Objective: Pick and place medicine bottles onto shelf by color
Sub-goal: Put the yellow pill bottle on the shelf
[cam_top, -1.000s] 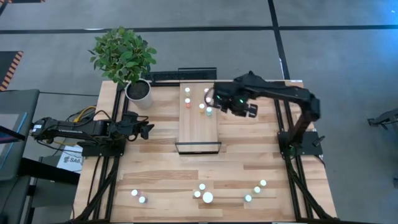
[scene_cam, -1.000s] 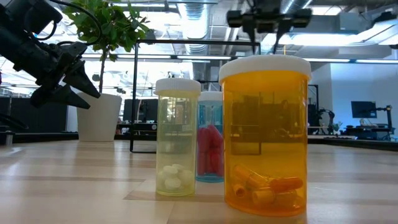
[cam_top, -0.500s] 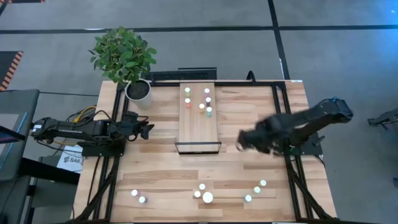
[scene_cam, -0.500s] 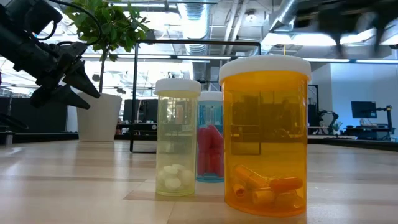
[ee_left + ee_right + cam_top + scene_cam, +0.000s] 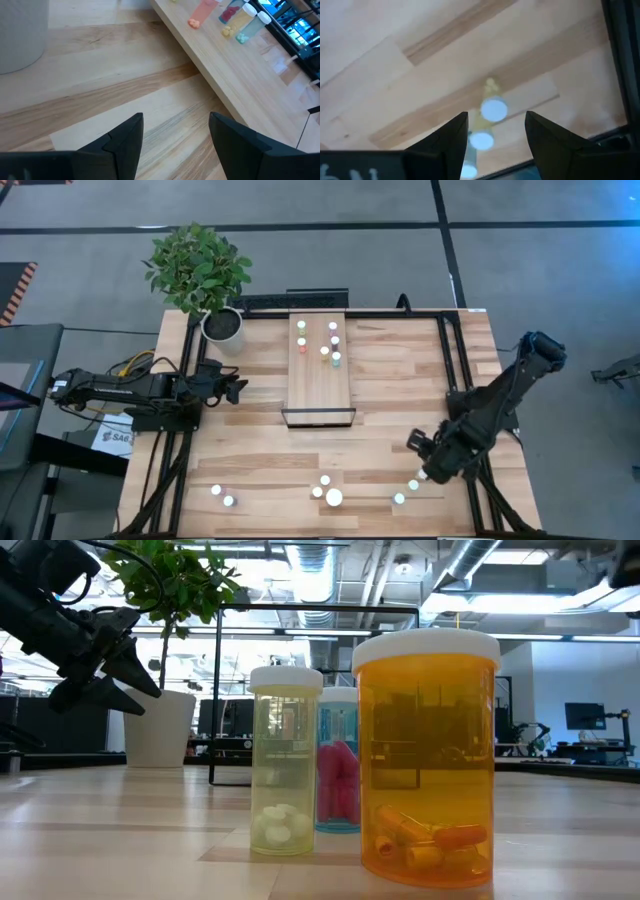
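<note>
Right end effector (image 5: 426,470), fingers apart and empty, hangs over the bench's (image 5: 250,460) near right part, just above a yellow-tinted bottle (image 5: 493,107) we judge to be its next pick; two more white caps trail beside that one. We count six medicine bottles (image 5: 324,351) standing on the shelf (image 5: 320,385), clustered at its far end, presumably in colour groups. About eight bottles (image 5: 333,497) wait along the near edge, the large orange one (image 5: 428,755) among them. Left end effector (image 5: 236,388), fingers apart and empty, idles near the plant pot (image 5: 222,326).
</note>
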Robot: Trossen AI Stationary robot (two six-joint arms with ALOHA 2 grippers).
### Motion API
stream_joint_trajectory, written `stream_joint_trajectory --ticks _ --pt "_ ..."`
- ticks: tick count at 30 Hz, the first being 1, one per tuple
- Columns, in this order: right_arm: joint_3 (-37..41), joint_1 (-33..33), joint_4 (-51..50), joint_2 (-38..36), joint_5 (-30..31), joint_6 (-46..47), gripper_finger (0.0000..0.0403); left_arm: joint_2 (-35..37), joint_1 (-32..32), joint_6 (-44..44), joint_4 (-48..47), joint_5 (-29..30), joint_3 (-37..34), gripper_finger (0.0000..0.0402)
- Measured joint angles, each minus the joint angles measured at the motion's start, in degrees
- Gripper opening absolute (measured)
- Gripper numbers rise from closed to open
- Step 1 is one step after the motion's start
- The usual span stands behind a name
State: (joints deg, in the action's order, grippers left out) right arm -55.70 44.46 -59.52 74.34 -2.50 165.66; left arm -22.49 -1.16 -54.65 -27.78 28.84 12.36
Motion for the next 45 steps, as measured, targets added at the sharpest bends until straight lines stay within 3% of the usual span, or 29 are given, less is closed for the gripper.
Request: stream_joint_trajectory --ticks 18,33,37,45 --pt "12.31 1.97 18.74 0.00 -0.40 3.87 0.0228 0.01 -0.01 0.00 0.01 0.00 0.00 0.0212" --pt "12.89 1.53 24.99 6.36 -1.45 3.36 0.0239 0.00 0.01 0.00 -0.24 0.00 0.00 0.0212" --pt "12.89 1.53 24.87 6.36 -1.49 3.35 0.0218 -0.01 -0.01 0.00 -0.23 -0.02 0.00 0.0212" --pt "12.85 1.53 24.91 6.36 -1.52 3.37 0.0133 0.00 -0.01 0.00 -0.23 0.00 0.00 0.0212"
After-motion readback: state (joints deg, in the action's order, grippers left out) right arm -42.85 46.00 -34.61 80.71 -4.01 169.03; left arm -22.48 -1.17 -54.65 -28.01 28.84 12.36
